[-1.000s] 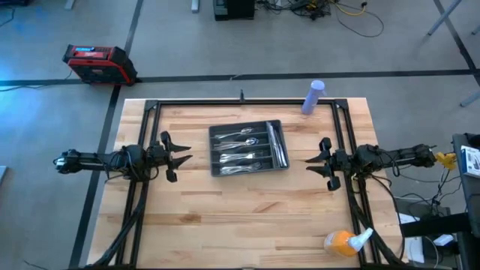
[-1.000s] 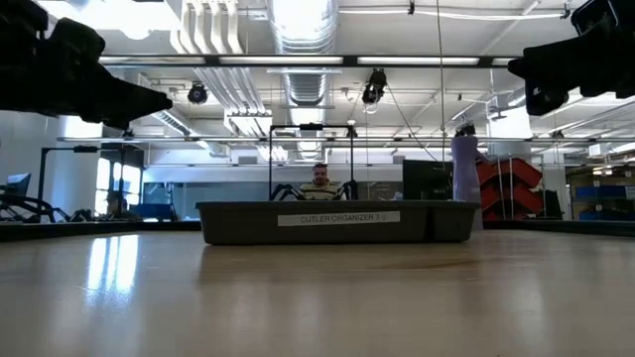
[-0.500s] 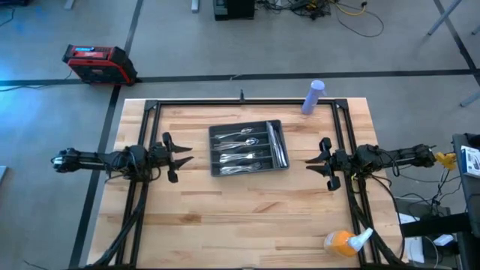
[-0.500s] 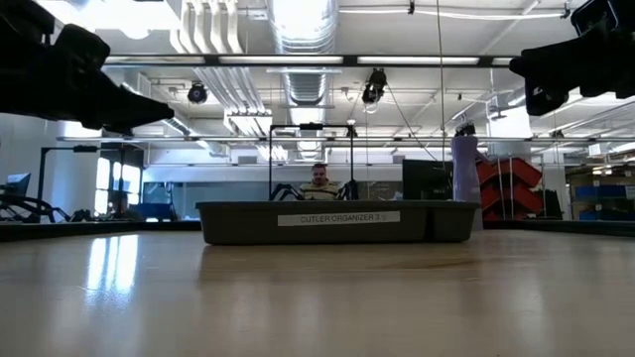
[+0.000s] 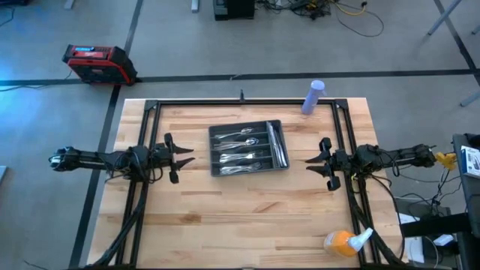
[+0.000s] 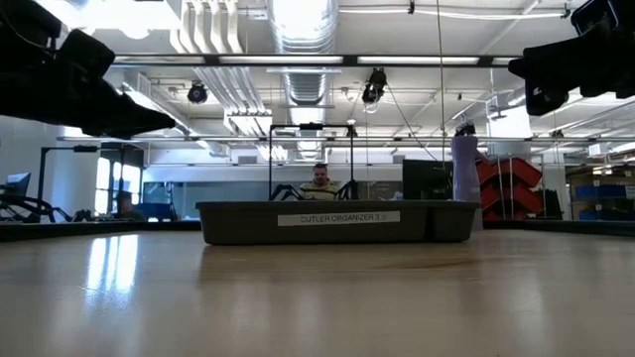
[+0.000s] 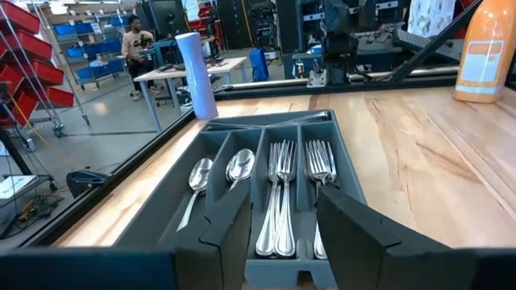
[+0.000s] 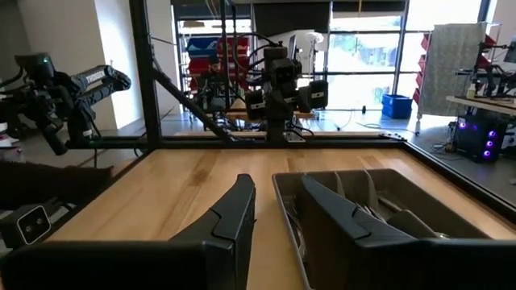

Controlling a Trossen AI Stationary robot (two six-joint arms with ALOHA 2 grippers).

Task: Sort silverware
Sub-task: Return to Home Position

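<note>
fingers spread and empty on left gripper [image 5: 178, 158] and right gripper [image 5: 318, 161], flanking tray [image 6: 238, 224] labelled "cutler organizer 3".

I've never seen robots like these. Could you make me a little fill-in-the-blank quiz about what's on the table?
1. The silverware all lies ____ the tray.
2. The left gripper and right gripper are open, both holding ____.
3. The tray sits ____ the two grippers.
4. The orange bottle sits nearest the ____ gripper.

Missing words: inside; nothing; between; right.
</note>
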